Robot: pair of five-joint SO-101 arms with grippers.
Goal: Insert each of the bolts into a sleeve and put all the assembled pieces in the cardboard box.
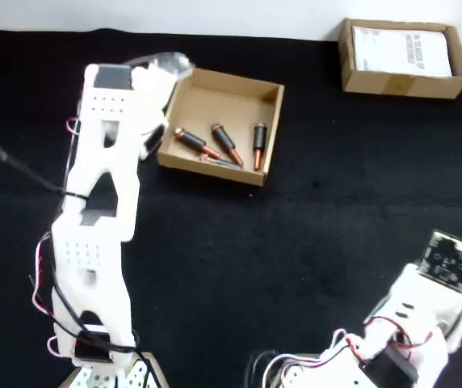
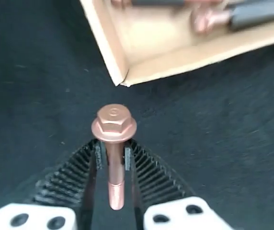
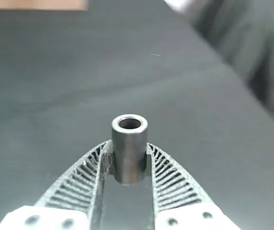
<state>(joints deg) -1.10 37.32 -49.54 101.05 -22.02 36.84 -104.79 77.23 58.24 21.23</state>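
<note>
**A:** What is the left claw (image 2: pixel 113 154) doing?

**B:** It is clenched on a copper bolt (image 2: pixel 113 125), pinching the shank. The hex head stands just past the fingertips, and the threaded end runs back between the fingers.

**A:** And what is around that claw?

**B:** The black table (image 2: pixel 213 143) lies beneath it. The cardboard box (image 2: pixel 109 52) sits just ahead of the claw. One corner is nearest the bolt head, apart from it. Four assembled pieces (image 1: pixel 225 144) lie inside the box.

**A:** And the right claw (image 3: pixel 129 154)?

**B:** It is closed on a dark sleeve (image 3: pixel 129 143) held between the fingertips. The sleeve's open bore points away from the claw. That claw is over the table, well apart from the box.
</note>
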